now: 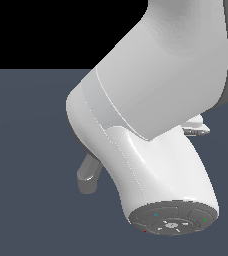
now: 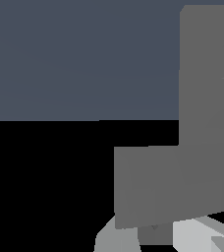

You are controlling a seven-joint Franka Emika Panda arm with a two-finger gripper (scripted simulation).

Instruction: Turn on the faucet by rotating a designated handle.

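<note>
In the exterior view my white arm fills the middle and hides most of the faucet. Only a thick, rounded grey part of the faucet [image 1: 88, 175] sticks out past the arm on the exterior view's left. A small piece of my gripper [image 1: 197, 126] shows behind the arm on the exterior view's right. Up close in the wrist view, flat grey faces of the faucet [image 2: 182, 177] cover the fingertips. Two pale fingers [image 2: 109, 238] stand apart at the frame edge, with a darker grey piece between them. The handle cannot be picked out in either view.
A flat dark blue-grey floor [image 1: 31, 150] lies around the faucet. Beyond the floor's far edge there is only black background.
</note>
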